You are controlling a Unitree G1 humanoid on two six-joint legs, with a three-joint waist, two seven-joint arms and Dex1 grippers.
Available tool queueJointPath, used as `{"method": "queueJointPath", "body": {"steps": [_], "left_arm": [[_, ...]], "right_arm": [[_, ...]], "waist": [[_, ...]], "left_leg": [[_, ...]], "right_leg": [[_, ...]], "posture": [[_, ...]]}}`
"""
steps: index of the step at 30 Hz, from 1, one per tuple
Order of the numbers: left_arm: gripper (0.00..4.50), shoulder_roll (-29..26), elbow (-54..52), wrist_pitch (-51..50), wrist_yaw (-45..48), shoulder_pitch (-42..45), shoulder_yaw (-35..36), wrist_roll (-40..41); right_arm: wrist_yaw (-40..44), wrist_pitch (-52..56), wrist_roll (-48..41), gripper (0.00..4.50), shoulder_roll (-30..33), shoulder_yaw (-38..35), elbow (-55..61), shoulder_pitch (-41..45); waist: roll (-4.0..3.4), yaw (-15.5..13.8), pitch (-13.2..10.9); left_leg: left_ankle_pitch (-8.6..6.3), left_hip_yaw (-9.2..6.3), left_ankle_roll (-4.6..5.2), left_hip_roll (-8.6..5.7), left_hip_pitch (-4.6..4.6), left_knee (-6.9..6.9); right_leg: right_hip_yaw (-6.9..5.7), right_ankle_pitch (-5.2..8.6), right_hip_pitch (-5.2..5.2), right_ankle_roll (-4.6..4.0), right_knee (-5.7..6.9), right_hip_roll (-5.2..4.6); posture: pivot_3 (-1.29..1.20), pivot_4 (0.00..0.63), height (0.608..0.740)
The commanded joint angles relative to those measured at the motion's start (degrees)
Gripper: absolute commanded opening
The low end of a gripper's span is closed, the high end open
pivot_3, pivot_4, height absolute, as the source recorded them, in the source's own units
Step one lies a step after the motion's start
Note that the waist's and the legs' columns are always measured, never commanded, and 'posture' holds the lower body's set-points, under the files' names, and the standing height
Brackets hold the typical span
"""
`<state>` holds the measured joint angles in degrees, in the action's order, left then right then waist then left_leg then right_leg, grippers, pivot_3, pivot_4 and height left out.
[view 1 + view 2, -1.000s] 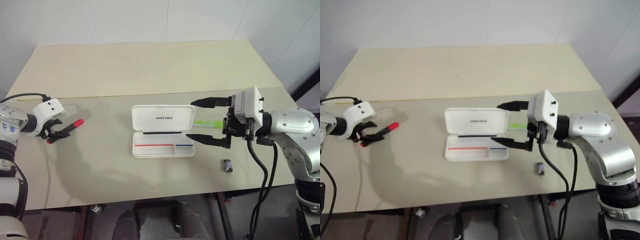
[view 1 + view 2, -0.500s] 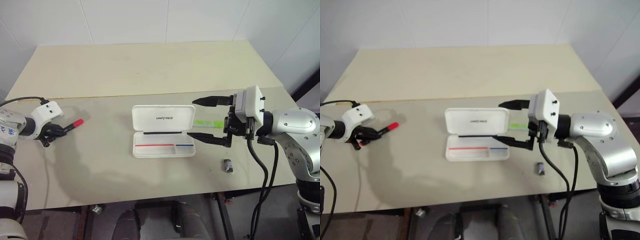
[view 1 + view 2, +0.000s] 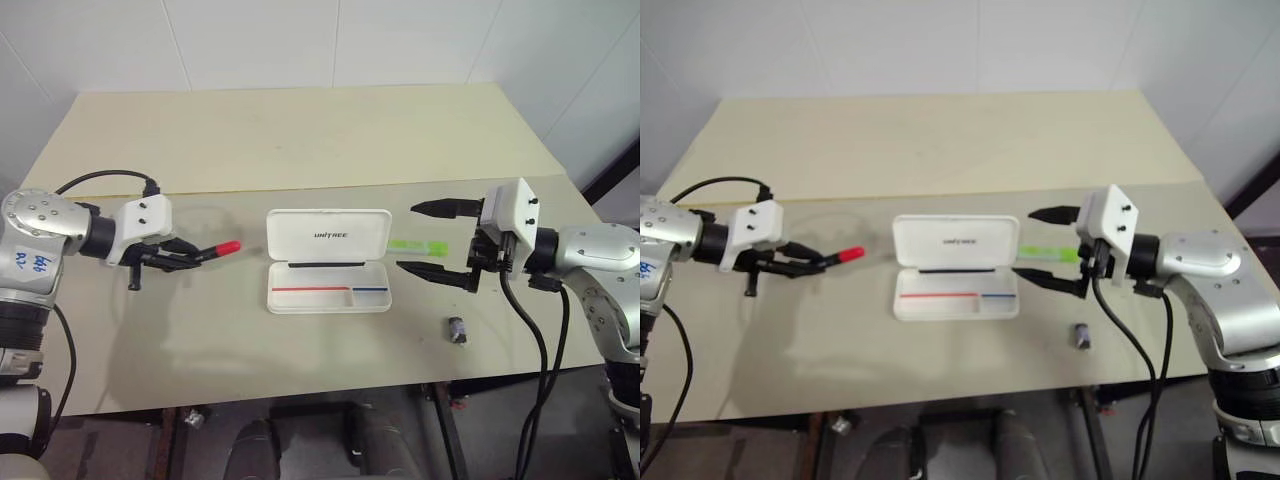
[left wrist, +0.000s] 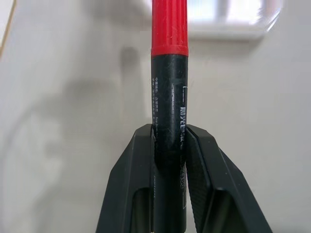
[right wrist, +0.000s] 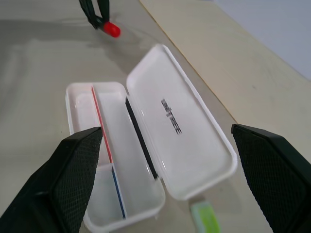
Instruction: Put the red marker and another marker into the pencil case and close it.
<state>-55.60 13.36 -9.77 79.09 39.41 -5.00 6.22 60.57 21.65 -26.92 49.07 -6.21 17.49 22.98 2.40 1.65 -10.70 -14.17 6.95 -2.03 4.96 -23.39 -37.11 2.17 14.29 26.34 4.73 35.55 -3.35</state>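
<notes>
So far neither marker is inside: on the tabletop [image 3: 300, 140] the pencil case [image 3: 328, 261] lies open at the centre of the head view, lid thrown back, its tray holding nothing but the printed stripes. Packing both markers and shutting the lid remain. Left of centre, the left gripper [image 3: 190, 256] has its jaws clamped on the black end of the red marker [image 3: 212, 250], the red tip pointing toward the case, just short of it. Right of centre, the right gripper [image 3: 432, 240] has its jaws spread wide and empty; the green marker [image 3: 417, 245] lies on the tabletop between them, touching neither, just beside the case's right edge.
</notes>
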Motion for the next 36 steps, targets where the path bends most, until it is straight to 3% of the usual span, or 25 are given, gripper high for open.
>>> {"method": "queueJointPath", "body": {"steps": [1, 13, 24, 34, 36], "left_arm": [[0.57, 3.71, -4.86, -3.49, 0.37, 3.85, -1.75, 2.11], [0.57, 20.76, 0.08, -6.77, -2.75, 13.81, -10.42, -0.74], [0.57, 27.55, 8.87, -0.99, -6.85, 16.8, -15.05, -6.63], [0.57, 30.46, 17.13, 6.23, -8.66, 18.47, -17.61, -11.8], [1.3, 31.13, 17.87, 6.35, -8.37, 18.72, -17.29, -11.59]], "right_arm": [[-0.52, -1.26, 0.41, 4.5, 1.45, -3.91, 0.88, -2.77], [-5.85, 1.14, 0.1, 4.5, 1.63, -12.8, 9.36, -17.04], [-9.2, 2.79, -0.36, 4.5, 0.49, -20.12, 15.84, -28.57], [-12.16, 4.93, -1.78, 4.5, 0.13, -21.6, 19.97, -30.83], [-12.59, 5.21, -1.99, 4.5, 0.16, -21.5, 20.3, -30.67]], "waist": [[0.01, -0.21, 0.0], [0.08, 0.06, -0.04], [0.12, 0.01, -0.06], [0.13, -0.01, -0.07], [0.13, -0.02, -0.07]], "left_leg": [[0.0, -0.03, 0.0, 0.0, 0.0, -0.04], [0.03, -0.33, 0.09, -0.12, 0.23, -0.2], [0.05, -0.74, 0.14, -0.33, 0.22, -0.22], [0.04, -0.88, 0.16, -0.4, 0.2, -0.16], [0.04, -0.89, 0.16, -0.39, 0.2, -0.11]], "right_leg": [[0.0, 0.0, -0.04, 0.0, 0.0, 0.01], [0.05, -0.02, -0.56, 0.04, -0.31, 0.05], [0.04, -0.06, -0.79, 0.12, -0.66, 0.06], [0.02, -0.06, -0.84, 0.12, -0.8, 0.08], [0.02, -0.07, -0.84, 0.12, -0.82, 0.08]], "posture": [[0.0, 0.15, 0.74], [0.0, 0.15, 0.74], [0.0, 0.15, 0.74], [0.0, 0.15, 0.74], [0.0, 0.15, 0.74]]}}
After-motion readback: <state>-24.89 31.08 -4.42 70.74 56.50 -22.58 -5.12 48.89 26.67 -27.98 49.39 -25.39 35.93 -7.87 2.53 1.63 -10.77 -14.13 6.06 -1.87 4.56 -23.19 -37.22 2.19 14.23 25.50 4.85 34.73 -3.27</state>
